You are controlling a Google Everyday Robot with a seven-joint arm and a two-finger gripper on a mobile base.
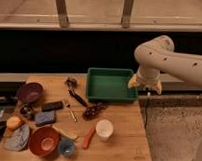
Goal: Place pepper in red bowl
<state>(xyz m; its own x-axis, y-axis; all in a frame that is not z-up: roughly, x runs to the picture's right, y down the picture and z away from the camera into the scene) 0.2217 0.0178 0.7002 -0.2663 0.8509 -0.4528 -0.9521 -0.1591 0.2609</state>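
The pepper is a slim orange-red piece lying on the wooden table near the front, just left of a white cup. The red bowl sits at the front left, wide and round with a lighter centre. My gripper hangs from the white arm at the right edge of the table, beside the right rim of a green tray. It is well away from the pepper and the bowl, and it holds nothing that I can see.
A dark purple bowl stands at the back left. A small blue cup, a pale yellowish piece, a dark red grape cluster, a fork, dark blocks and a grey cloth lie around.
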